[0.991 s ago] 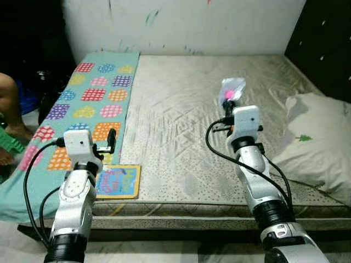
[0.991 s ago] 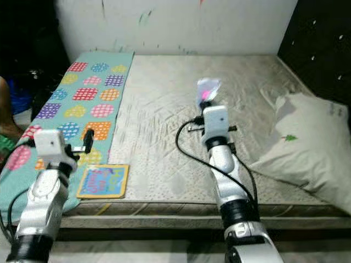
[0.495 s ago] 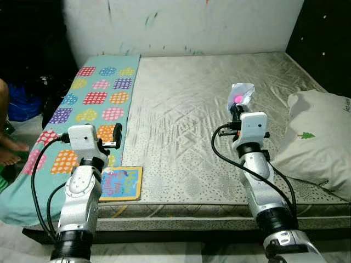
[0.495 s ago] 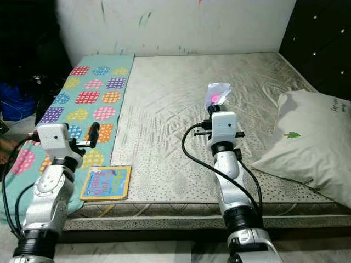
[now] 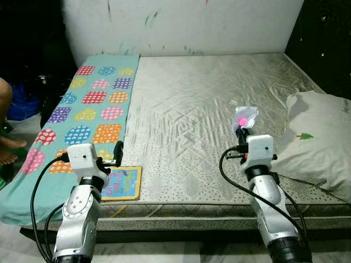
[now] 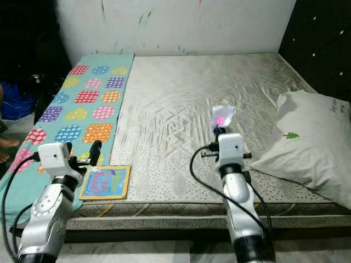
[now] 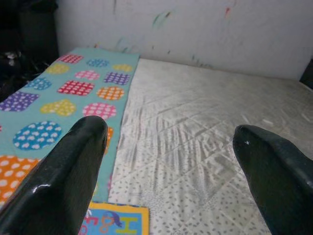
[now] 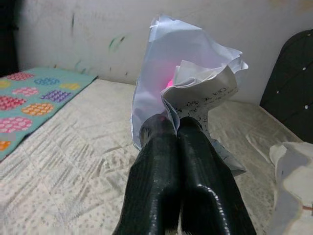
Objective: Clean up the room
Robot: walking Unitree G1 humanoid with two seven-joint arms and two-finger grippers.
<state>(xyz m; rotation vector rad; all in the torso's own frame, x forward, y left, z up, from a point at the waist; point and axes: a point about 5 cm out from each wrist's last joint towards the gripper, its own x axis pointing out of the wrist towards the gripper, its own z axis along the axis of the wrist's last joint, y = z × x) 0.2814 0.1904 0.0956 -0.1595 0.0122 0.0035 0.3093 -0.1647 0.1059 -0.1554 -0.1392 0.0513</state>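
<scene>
Robot stands at the foot of a bare mattress with a quilted grey cover, both arms raised over the near edge. Right end effector has its two black fingers pressed together, clamped on a crumpled wad of white paper with something pink showing inside it; some printed text is visible on one fold. The paper is held up in the air above the right half of the mattress, not touching it, just beside a white pillow that lies at the mattress's right edge and has a small green tree print on it. Left end effector is empty, fingers spread wide apart, hovering over the near left corner of the mattress. Just beside it, a flat children's book with a yellow border and colourful cover lies at the mattress's front edge, partly overlapping a teal blanket with multicoloured patterned patches that runs along the whole left side of the mattress and drapes off the front corner. Behind the bed is a white wall with scattered crayon or paint marks; a dark tufted panel sits at the far right. At the left edge of the head views, a person's bare foot and part of a leg are on the floor beside the bed, near something blue that I can't identify.
</scene>
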